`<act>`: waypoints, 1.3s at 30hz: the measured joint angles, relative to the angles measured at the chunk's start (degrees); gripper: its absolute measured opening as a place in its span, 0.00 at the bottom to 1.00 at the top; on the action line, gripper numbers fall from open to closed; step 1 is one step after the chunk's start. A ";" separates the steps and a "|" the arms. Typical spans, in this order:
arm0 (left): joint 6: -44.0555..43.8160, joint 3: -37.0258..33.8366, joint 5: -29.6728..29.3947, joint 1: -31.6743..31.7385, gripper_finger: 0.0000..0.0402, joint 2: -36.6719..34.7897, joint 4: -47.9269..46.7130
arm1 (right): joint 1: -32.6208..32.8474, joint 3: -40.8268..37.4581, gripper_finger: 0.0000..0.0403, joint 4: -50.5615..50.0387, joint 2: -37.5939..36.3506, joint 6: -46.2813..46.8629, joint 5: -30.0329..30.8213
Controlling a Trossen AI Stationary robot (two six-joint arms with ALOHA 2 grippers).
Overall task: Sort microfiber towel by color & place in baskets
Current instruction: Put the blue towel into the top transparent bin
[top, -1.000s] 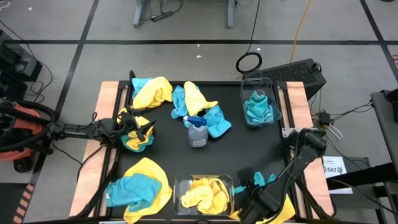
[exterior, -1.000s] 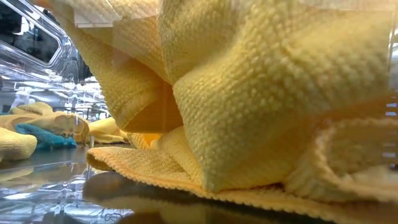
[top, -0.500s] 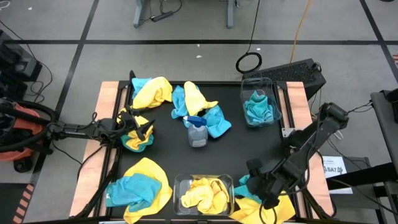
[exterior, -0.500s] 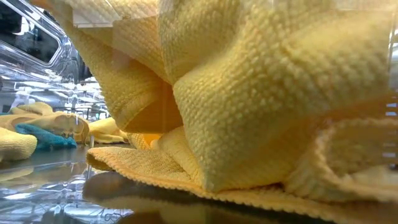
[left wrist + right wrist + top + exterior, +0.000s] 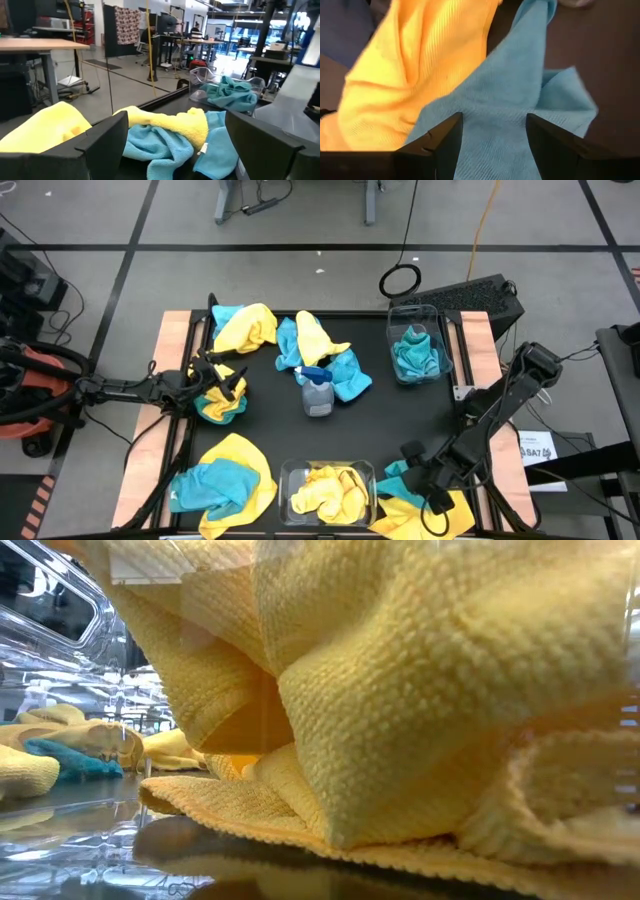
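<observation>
Yellow and teal microfiber towels lie in heaps on the black table. My right gripper [image 5: 408, 470] [image 5: 495, 150] is at the near right, open and pointing steeply down over a teal towel [image 5: 520, 95] that lies beside a yellow one [image 5: 415, 75]. My left gripper [image 5: 230, 385] [image 5: 180, 160] waits open and level at the left, by a teal-and-yellow heap [image 5: 220, 406]. One basket [image 5: 328, 488] at the near edge holds yellow towels [image 5: 400, 690]. The other basket [image 5: 415, 345] at the far right holds a teal towel. My right gripper has its open fingers [image 5: 440, 142] on either side of the teal towel's middle, coming from above. Whether the fingertips touch the cloth I cannot tell.
A clear spray bottle with a blue trigger [image 5: 317, 392] stands mid-table. More heaps lie at the far left [image 5: 245, 328], the far centre [image 5: 315, 345] and the near left [image 5: 222, 485]. Bare black table [image 5: 420, 420] lies between the bottle and the right rail.
My right gripper has sunk toward the teal towel at the near right and tipped more steeply down, while that arm's elbow has swung out toward the table's right edge. Its fingers have stayed open. The towels have not moved.
</observation>
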 joint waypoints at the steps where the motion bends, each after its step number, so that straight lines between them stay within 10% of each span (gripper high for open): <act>1: -0.93 0.00 -0.42 0.00 0.84 0.02 -0.06 | 0.41 -0.96 0.52 0.94 0.00 0.33 -0.01; 15: -2.32 -0.02 -1.73 0.01 0.84 0.01 -0.09 | 2.81 -5.80 0.49 5.02 6.19 -0.36 4.41; 26: -1.87 -0.07 -1.73 0.00 0.84 0.01 0.06 | 1.64 -5.85 0.04 7.85 6.02 -1.57 6.12; 39: 5.49 -0.04 -1.75 0.00 0.84 0.02 -0.25 | -5.91 13.41 0.01 -26.32 -8.06 -5.62 10.87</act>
